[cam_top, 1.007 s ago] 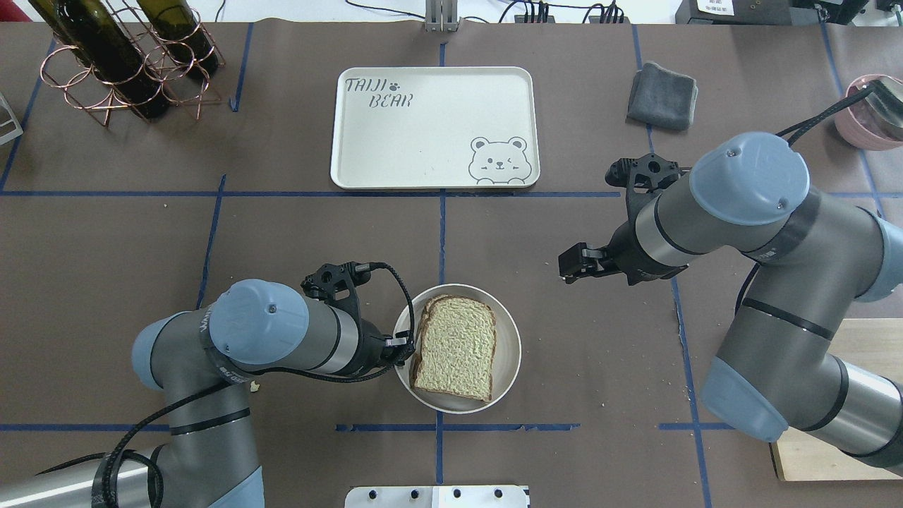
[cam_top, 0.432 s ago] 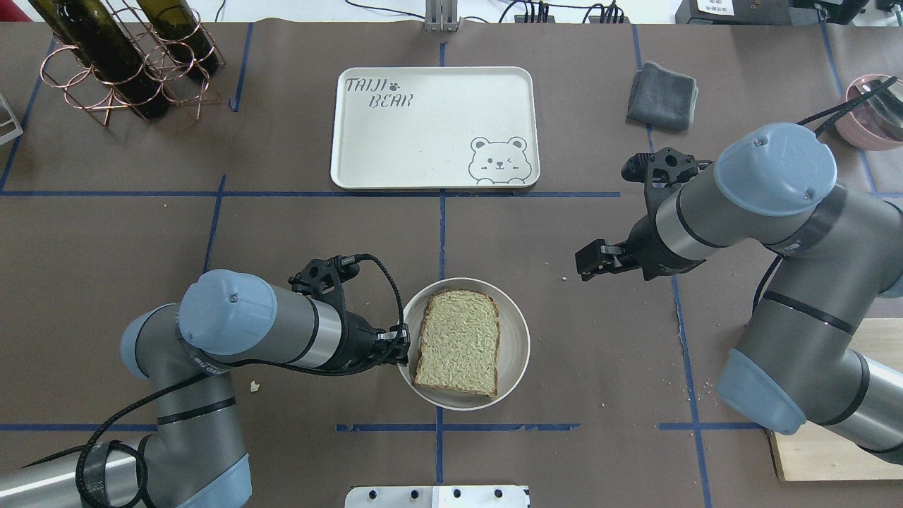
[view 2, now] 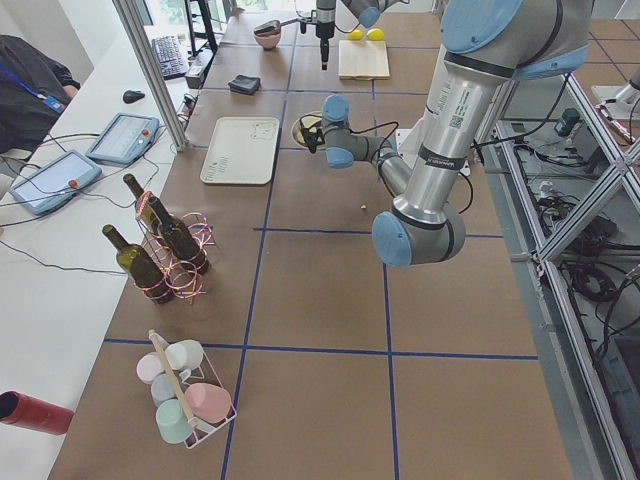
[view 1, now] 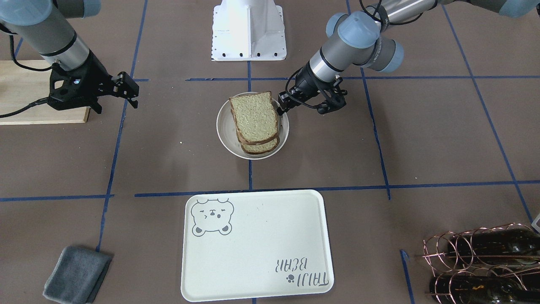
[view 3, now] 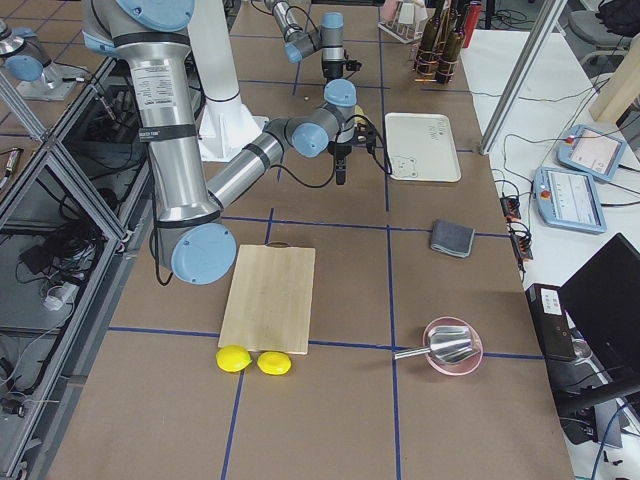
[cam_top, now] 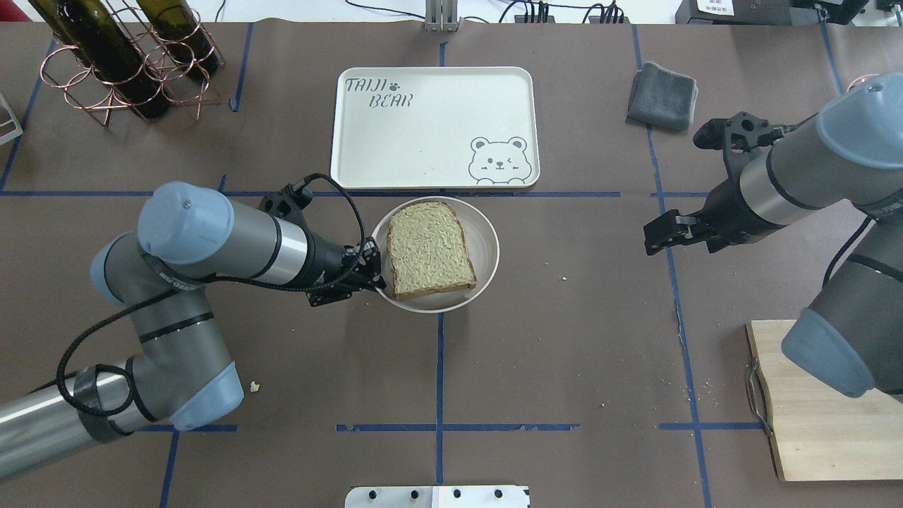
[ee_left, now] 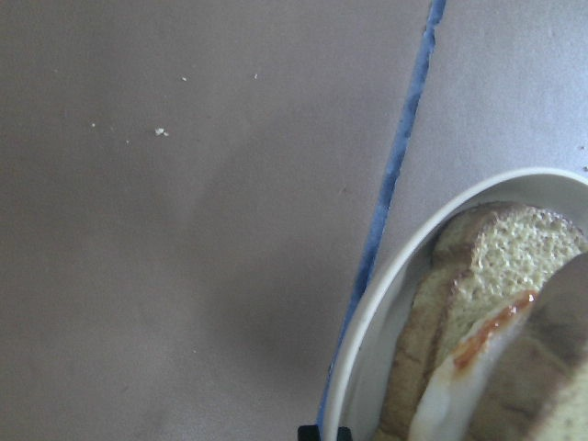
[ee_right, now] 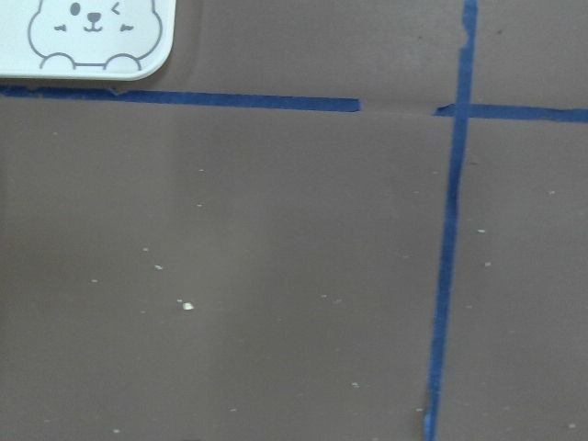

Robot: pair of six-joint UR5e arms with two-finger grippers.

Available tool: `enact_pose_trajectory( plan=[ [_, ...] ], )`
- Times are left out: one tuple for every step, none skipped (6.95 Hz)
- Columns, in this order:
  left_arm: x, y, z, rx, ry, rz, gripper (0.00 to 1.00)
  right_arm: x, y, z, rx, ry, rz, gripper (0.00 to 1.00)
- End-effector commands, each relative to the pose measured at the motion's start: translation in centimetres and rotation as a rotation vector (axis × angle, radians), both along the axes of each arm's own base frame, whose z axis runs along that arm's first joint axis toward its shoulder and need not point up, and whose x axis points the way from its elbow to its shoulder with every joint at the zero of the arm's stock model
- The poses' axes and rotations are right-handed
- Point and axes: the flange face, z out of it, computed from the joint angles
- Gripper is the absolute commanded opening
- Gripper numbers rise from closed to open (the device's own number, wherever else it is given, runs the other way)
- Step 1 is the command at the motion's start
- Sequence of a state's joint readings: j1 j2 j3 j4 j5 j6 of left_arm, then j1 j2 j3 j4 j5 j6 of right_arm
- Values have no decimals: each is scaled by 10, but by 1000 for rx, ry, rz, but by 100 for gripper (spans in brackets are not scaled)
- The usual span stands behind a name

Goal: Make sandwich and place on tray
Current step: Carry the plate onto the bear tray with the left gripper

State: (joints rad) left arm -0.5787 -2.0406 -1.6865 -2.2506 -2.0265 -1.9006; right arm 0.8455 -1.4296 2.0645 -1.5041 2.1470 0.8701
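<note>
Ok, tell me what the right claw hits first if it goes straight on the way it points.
Probably the bare table, short of the plate: the right claw tilts down and its wrist view shows mostly brown tabletop. Exact tilt is unclear.

Tan sandwich (cam_top: 429,247), white plate (cam_top: 487,241), cream bear-printed tray (cam_top: 423,141).

The tan-bread sandwich (cam_top: 429,247) lies on a small round white plate (cam_top: 492,254) mid-table, just near of the large cream plastic tray (cam_top: 423,141). A folded grey cloth (cam_top: 662,95) lies far right, a light wooden cutting board (cam_top: 811,423) near right, a copper-wire bottle rack (cam_top: 120,63) far left.
</note>
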Motion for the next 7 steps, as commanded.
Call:
enact_pose_trajectory(
  plan=[
    [-7, -65, -21, -43, -50, -45, 0, 71, -21, 55, 70, 122, -90, 100],
    [5, -88, -33, -56, -65, -62, 0, 103, -36, 73, 94, 186, -157, 100],
    [12, -103, -34, -78, -76, -82, 0, 132, -50, 95, 110, 210, -177, 100],
    [33, -122, -31, -147, -100, -105, 0, 148, -59, 112, 94, 207, -179, 100],
    [53, -152, -41, -215, -103, -246, 0, 165, -67, 129, 89, 175, -200, 100],
    [66, -167, -35, -298, -69, -313, 0, 176, -72, 146, 85, 172, -215, 100],
    [71, -181, -18, -356, -30, -424, 0, 184, -76, 157, 65, 170, -205, 100]
  ],
)
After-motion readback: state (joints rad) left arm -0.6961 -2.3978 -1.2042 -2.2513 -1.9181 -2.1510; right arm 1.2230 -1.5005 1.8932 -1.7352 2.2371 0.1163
